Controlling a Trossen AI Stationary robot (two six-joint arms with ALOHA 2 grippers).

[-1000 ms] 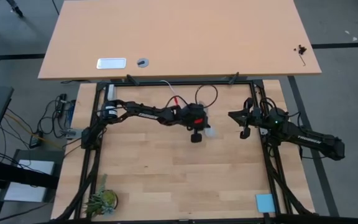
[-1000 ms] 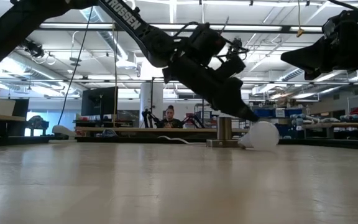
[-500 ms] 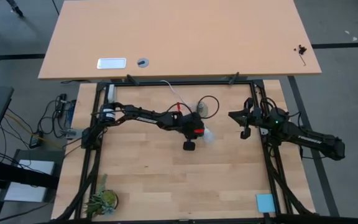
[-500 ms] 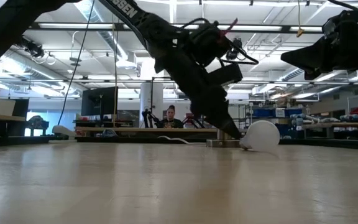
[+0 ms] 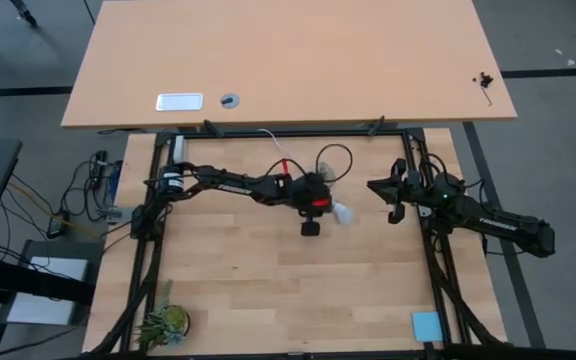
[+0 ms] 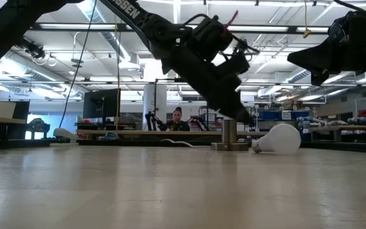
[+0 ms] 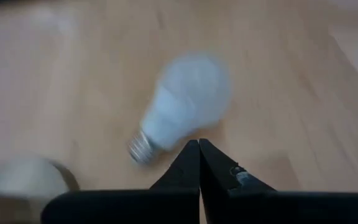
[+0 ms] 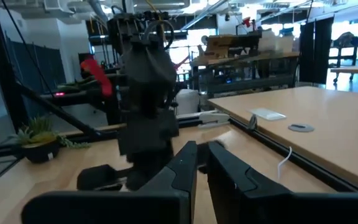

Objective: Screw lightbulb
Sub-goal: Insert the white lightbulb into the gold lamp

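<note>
Small white pear-shaped lightbulb [image 6: 278,139] now lies on its side on wooden worktop [image 5: 268,290], shifted further from grey metal socket [image 6: 230,135] than half a second ago, screw end toward socket.

Left gripper [image 7: 199,148] closed, empty, lifted just behind bulb: nudged, not grasped. Screwing not started.

Right gripper [image 8: 202,151] near-closed, empty, waiting at right edge.

Count: one bulb, one socket, two grippers.

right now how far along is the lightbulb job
Nothing looks done yet. The lightbulb lies on its side on the table, beside the socket, not in it. The left gripper is shut just short of it, holding nothing; the right gripper waits aside. Gripping and screwing remain.
</note>
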